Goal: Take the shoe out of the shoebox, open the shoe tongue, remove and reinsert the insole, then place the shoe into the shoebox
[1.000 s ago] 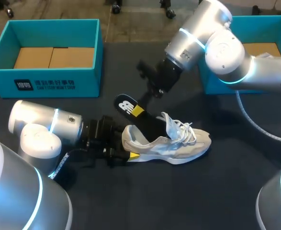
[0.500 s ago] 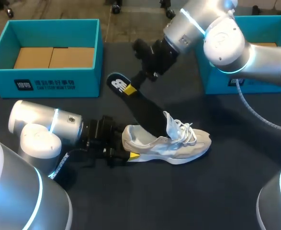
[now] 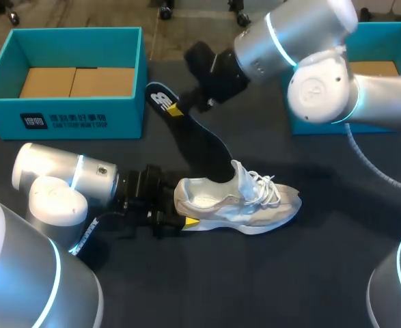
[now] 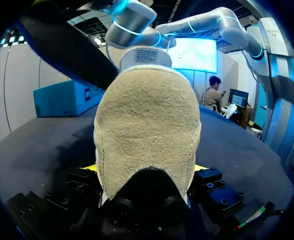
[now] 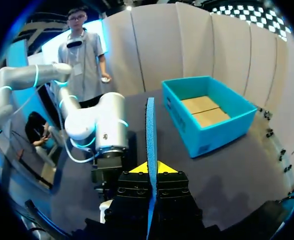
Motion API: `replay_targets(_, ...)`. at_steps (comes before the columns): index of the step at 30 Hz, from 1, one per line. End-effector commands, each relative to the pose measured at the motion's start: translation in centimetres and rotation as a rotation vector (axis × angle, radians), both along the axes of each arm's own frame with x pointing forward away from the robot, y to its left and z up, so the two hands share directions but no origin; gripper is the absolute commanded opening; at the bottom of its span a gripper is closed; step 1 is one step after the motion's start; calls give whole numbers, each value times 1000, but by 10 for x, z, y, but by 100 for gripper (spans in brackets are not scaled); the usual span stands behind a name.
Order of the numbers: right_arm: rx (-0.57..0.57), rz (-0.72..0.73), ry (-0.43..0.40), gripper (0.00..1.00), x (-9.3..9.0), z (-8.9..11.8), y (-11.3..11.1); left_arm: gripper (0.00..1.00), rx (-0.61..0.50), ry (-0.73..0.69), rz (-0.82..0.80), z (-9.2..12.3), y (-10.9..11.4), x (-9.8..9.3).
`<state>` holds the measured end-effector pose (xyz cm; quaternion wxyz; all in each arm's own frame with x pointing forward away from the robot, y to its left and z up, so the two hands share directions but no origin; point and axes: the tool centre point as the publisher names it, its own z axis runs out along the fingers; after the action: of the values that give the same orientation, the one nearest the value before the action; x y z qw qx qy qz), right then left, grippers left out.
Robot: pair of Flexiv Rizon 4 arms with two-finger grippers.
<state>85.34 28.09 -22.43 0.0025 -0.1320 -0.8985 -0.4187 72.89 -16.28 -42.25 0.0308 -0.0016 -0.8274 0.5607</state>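
Observation:
A grey-and-white shoe (image 3: 255, 205) lies on its sole on the dark table, toe to the right. My left gripper (image 3: 180, 213) is shut on its heel; in the left wrist view the beige heel (image 4: 147, 130) fills the space between the wide-set yellow tips of that gripper (image 4: 144, 167). A black insole (image 3: 197, 143) slants up out of the shoe's mouth toward the left. My right gripper (image 3: 178, 108) is shut on the insole's raised heel end. Seen edge-on, the insole (image 5: 151, 130) stands between the right gripper's (image 5: 152, 169) yellow tips. The insole (image 4: 66, 50) also crosses above the heel.
A teal shoebox (image 3: 63, 109) with cardboard inside stands at the back left, beside the raised insole. A second teal box (image 3: 384, 29) stands at the back right, behind my right arm. The first box (image 5: 207, 115) lies ahead of the right gripper.
My right gripper has risen and moved left, drawing the insole further out of the shoe. The left gripper and the shoe have stayed still.

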Motion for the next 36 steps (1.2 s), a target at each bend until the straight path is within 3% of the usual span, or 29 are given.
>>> replay_targets(1, -34, -48, -60, 0, 11, 8, 8, 0, 2, 0, 1, 0, 0, -1)
replay_targets(15, -53, -18, -105, 0, 52, 37, 7, 0, 2, 0, 1, 0, 0, -1)
replay_targets(36, -67, 23, -91, 0, 54, 42, 5, 0, 2, 0, 1, 0, 0, -1)
